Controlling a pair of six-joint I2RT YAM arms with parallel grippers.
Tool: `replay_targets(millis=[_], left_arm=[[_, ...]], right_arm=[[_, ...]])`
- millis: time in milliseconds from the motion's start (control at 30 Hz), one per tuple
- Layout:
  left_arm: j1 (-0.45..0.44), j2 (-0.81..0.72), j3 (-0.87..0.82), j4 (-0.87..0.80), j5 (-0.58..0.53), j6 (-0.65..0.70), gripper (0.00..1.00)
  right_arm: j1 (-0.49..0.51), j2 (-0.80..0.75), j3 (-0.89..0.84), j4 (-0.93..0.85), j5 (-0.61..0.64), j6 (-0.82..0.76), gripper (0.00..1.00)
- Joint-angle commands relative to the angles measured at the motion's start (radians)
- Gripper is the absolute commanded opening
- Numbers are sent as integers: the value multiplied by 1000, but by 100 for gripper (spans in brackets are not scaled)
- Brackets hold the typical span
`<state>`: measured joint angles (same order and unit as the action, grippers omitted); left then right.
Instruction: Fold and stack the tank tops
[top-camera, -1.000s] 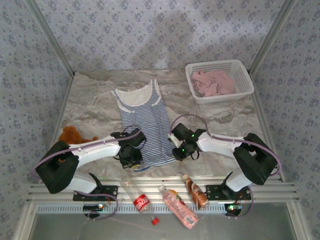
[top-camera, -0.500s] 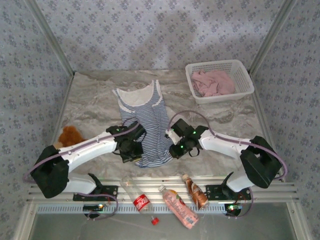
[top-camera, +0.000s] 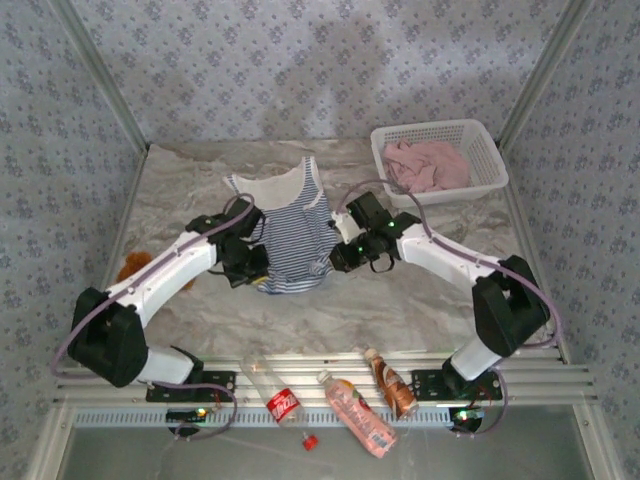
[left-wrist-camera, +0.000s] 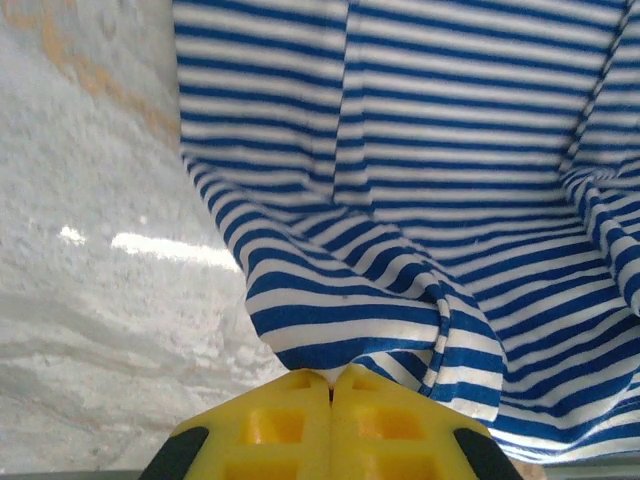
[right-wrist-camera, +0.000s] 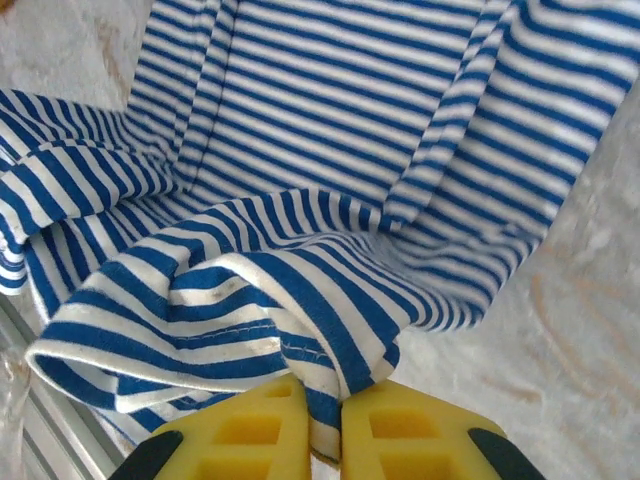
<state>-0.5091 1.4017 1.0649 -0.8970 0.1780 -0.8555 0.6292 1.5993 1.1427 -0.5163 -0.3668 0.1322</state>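
The striped tank top (top-camera: 292, 235) lies in the middle of the table with its straps at the far end and its lower hem lifted and carried back over its body. My left gripper (top-camera: 255, 268) is shut on the hem's left corner (left-wrist-camera: 330, 340), yellow fingers (left-wrist-camera: 290, 425) pinched together on the cloth. At the hem's right corner (right-wrist-camera: 330, 370) my right gripper (top-camera: 335, 258) is shut on the fabric. The pink tank top (top-camera: 425, 165) sits crumpled in the white basket (top-camera: 490, 150) at the back right.
A brown plush toy (top-camera: 130, 268) lies at the table's left edge behind my left arm. Three bottles (top-camera: 340, 400) lie on the rail in front of the arm bases. Bare marble tabletop (top-camera: 400, 310) stretches between the tank top and the rail.
Both grippers have moved away from the near edge toward the back, carrying the striped top's hem over its body. The top now looks much shorter.
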Motion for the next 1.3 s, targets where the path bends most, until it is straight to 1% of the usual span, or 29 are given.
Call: replay_targets(millis=[0, 200, 533, 700, 800, 900, 1100, 1167, 1267], left_arm=[[43, 51, 84, -22, 32, 98, 0], [135, 162, 193, -24, 46, 176, 0], [236, 309, 340, -19, 73, 237, 0], [265, 388, 391, 11, 75, 240, 0], [270, 454, 425, 27, 87, 240, 1], [273, 509, 452, 45, 72, 233, 2], [291, 590, 506, 63, -3, 213, 3], [298, 606, 516, 68, -19, 203, 4], [309, 609, 511, 86, -38, 178, 10]], right_arm=[[-28, 64, 113, -50, -41, -26, 15], [-74, 207, 266, -80, -58, -33, 16], [-130, 432, 543, -175, -55, -52, 17], [-149, 555, 680, -198, -55, -46, 19], [-151, 634, 778, -240, -59, -54, 20], [-155, 696, 844, -244, -52, -41, 21], [-175, 804, 966, -218, -42, 16, 21], [-181, 817, 977, -183, -34, 41, 20], [-190, 820, 976, -120, -35, 80, 24]])
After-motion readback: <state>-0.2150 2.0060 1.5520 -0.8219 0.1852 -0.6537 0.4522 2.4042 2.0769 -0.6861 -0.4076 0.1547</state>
